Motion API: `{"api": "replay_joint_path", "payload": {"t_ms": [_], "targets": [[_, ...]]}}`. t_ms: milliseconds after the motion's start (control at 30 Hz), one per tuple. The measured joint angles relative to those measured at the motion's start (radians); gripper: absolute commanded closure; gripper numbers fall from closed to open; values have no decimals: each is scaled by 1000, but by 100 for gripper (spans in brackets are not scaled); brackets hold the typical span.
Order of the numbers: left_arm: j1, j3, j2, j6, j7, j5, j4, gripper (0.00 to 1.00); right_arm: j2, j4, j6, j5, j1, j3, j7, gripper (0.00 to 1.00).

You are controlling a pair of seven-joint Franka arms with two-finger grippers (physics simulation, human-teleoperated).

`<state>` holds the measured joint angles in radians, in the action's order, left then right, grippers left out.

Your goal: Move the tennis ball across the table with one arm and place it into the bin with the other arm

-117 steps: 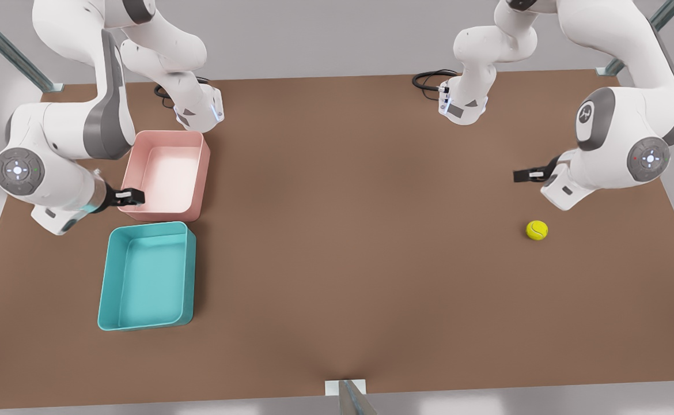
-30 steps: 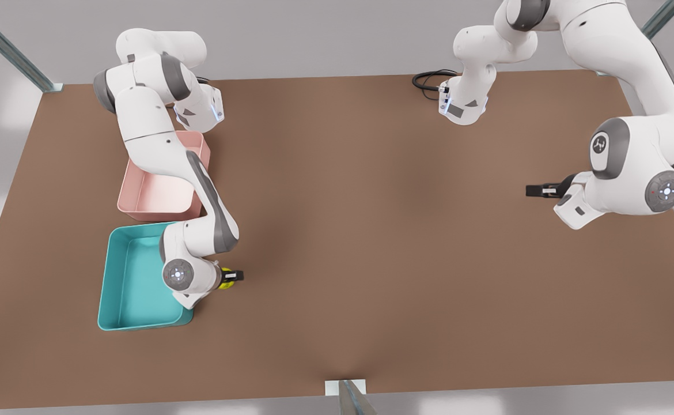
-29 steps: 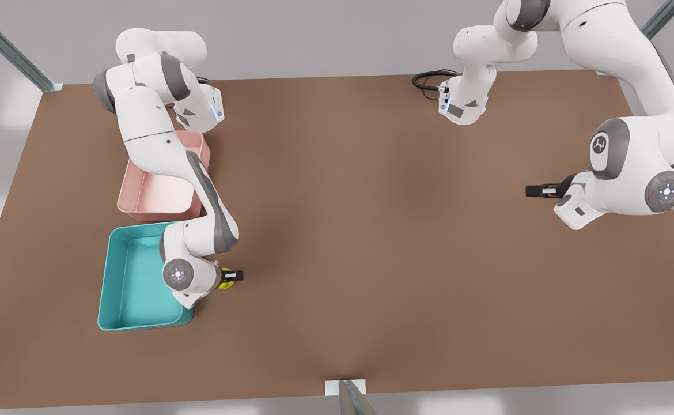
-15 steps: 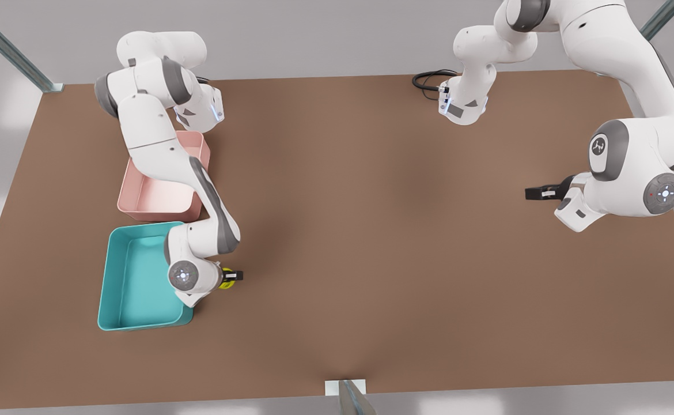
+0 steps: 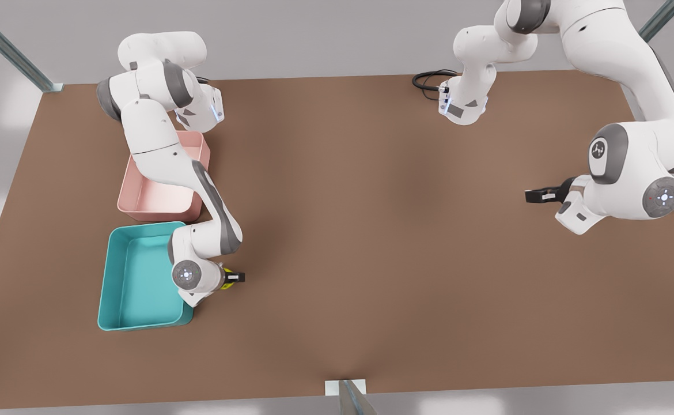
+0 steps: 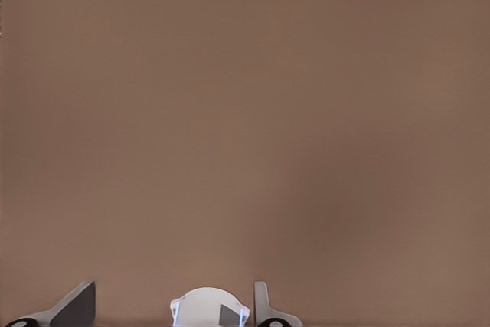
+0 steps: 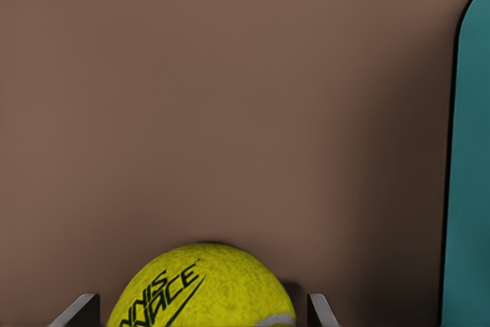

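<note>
At the front view's left, the teal bin [image 5: 141, 276] is lying on the brown worktop [image 5: 371, 230], its long axis running toward and away from the camera, with a pink tray [image 5: 161, 196] just behind it. One white arm is reaching down over the bin's near corner on the side toward the front view's right. This is the right gripper [image 5: 232, 277], hanging just beside the bin's wall, outside it, and its jaws are open around the tennis ball [image 5: 227, 278], which is showing there as a sliver of yellow between dark fingers.

The right wrist view is showing the tennis ball [image 7: 200, 287] far larger, sitting between the two grey fingertips [image 7: 76, 310], with slanted black lettering on its fuzz that is cut off by the frame edge; the readable part is looking like "NIS" above "ACE". A pale seam is curving across the ball's lower side. The bin's teal rim [image 7: 468, 166] is standing at that picture's edge, apart from the ball.

Toward the front view's right, the other arm is waiting above bare worktop, well apart from the ball. Its left gripper [image 5: 536, 196] is pointing toward the front view's left. In the left wrist view its fingertips [image 6: 75, 308] are standing apart with nothing between them.
</note>
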<state>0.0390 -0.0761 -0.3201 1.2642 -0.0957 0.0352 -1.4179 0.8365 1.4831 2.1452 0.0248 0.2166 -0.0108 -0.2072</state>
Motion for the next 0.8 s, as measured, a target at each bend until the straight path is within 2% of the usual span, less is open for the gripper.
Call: {"api": "replay_joint_path", "payload": {"t_ms": [367,400,467,533,800], "targets": [[0,0,4,-11,-13,0,0,0,1,10,14,0,-6,0,-6,0],[1,1,5,-13,-14,0,0,0,1,10,15,0,-6,0,-6,6],[2,1,6,-18,-16,0,1,0,2,10,16,1,-6,0,-6,24],[3,1,5,-23,-17,0,2,0,2,9,18,2,-6,0,-6,27],[6,2,6,-39,-22,0,3,0,-40,-2,5,10,-4,-8,-3,27]]}}
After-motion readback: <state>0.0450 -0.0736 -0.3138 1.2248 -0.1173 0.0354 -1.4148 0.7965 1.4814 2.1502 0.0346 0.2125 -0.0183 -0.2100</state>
